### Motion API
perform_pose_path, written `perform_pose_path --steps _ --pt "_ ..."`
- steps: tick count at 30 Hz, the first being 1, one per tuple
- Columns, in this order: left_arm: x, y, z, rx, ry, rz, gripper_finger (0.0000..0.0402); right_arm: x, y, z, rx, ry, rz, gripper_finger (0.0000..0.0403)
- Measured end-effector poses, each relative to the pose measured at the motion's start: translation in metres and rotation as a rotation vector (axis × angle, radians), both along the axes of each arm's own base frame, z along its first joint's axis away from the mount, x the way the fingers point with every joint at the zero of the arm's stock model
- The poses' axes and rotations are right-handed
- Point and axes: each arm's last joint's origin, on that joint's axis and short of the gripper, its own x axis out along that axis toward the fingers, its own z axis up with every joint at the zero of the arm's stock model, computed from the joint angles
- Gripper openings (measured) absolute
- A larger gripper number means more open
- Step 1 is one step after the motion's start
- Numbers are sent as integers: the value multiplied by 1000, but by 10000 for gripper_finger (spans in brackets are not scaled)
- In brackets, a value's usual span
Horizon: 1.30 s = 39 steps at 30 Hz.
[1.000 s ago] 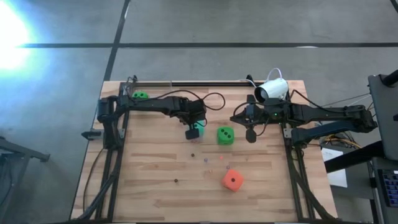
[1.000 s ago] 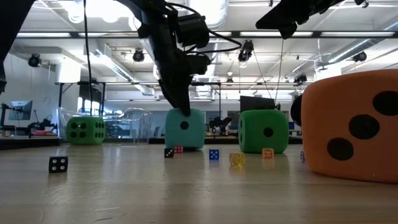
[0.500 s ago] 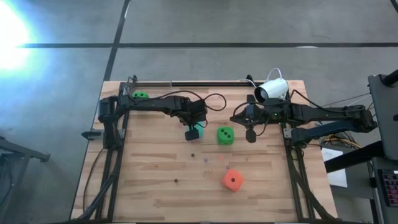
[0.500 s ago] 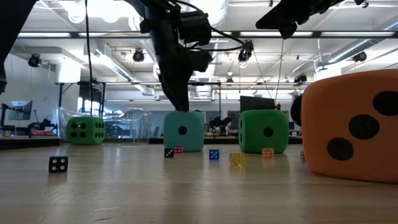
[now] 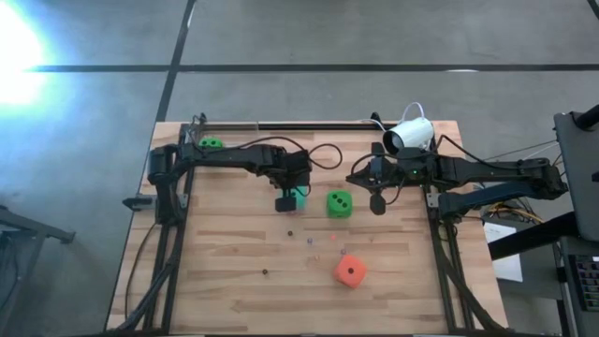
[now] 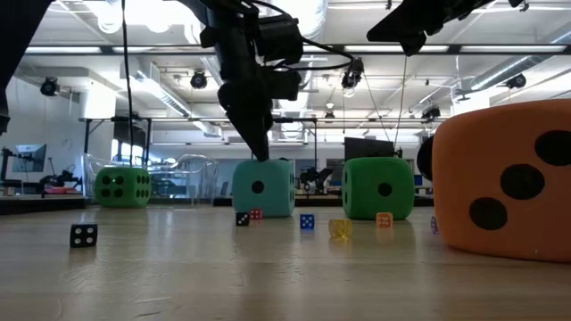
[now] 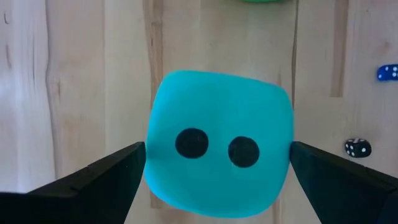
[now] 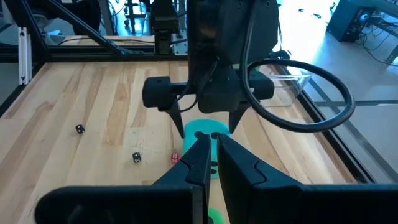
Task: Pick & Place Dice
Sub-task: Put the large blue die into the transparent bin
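A teal die (image 7: 217, 162) rests on its bottom face on the wooden table (image 5: 234, 281), near the middle. My left gripper (image 7: 217, 152) is open and points down over it, one finger on each of two opposite sides. A bright green die (image 5: 339, 203) sits just to the right of the teal die (image 5: 299, 195). Another green die (image 5: 212, 143) is at the far left, and an orange-red die (image 5: 350, 271) lies near the front. My right gripper (image 5: 377, 204) hangs shut above the table, right of the green die, holding nothing. My left gripper comes at the teal die from above, pointing down. Its fingertips (image 7: 134, 158) stand right at the die's two opposite side faces (image 7: 152, 168). I cannot tell whether they touch them. The die sits upright on the table, two pips on its top face.
Several tiny dice (image 5: 290, 233) are scattered on the table between the teal die and the orange-red die (image 6: 504, 178); one black one (image 7: 357, 147) lies close to the teal die. A white camera (image 5: 409, 137) stands at the far edge. The near left is bare wood.
My left gripper has rolled a little at the wrist over the teal die, staying in place and open. The teal die has shifted slightly with it, staying on the table.
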Motion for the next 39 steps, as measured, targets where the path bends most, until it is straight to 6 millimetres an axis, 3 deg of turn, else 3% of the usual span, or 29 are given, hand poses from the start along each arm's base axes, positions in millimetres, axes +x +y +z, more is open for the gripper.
perform_pose_path --steps 18,26,39 --pt "1 0 0 22 -6 -104 400 0 0 0 0 0 0 27" --pt "8 1 -15 18 9 -131 400 0 0 0 0 0 0 27" --pt "8 0 -20 8 27 -117 400 0 0 0 0 0 1 27"
